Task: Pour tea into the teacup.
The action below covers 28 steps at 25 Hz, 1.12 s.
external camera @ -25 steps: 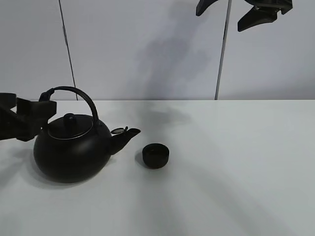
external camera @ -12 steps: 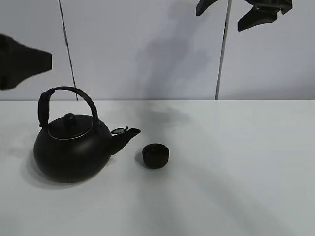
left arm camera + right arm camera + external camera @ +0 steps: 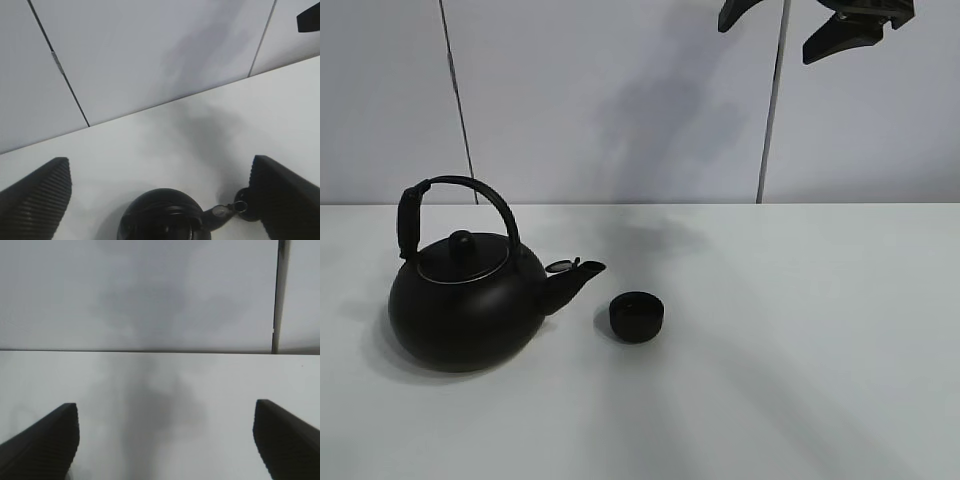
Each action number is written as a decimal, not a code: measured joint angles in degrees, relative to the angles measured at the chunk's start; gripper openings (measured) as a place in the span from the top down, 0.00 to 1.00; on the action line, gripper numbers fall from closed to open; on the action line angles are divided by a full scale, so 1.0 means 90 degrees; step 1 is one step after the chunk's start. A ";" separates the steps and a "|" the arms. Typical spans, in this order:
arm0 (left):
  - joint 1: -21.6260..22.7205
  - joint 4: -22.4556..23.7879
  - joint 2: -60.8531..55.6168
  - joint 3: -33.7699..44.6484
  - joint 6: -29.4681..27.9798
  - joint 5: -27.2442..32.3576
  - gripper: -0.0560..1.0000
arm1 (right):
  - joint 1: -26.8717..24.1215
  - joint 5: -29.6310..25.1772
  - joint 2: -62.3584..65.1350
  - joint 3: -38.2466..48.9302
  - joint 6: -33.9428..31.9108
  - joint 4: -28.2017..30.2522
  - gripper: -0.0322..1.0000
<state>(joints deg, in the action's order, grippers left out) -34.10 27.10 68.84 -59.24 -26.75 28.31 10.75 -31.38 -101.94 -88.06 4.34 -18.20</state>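
The small black teacup [image 3: 637, 316] stands on the white table [image 3: 800, 330], just right of the spout of a big black kettle [image 3: 465, 310]. The kettle sits upright with nothing holding it. The tea is hidden; the cup's inside is too dark to read. My left gripper [image 3: 160, 164] is out of the high view. In the left wrist view it hangs open high above the kettle [image 3: 160, 222], its fingers wide apart and empty. My right gripper [image 3: 790, 25] is open and empty, raised at the top right, far from the cup. The right wrist view also shows this gripper [image 3: 165, 409] with its jaws apart over bare table.
A grey panelled wall [image 3: 620, 100] runs behind the table, with a vertical seam [image 3: 770, 110] right of the middle. The table's surface stretches bare to the right of the teacup and in front of it.
My left gripper opened off the kettle's handle, rose up and to the left, and left the high view. Kettle, teacup and right gripper have stayed where they were.
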 joint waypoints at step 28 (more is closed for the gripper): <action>0.0950 -0.3975 0.3149 -0.3979 0.2304 0.4184 0.29 | 0.0000 -0.3024 0.0000 0.0000 -0.0112 -0.1008 0.34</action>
<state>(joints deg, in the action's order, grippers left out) -25.55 -8.68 97.19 -95.05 -6.01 65.97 10.75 -58.59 -101.94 -88.06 3.32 -27.27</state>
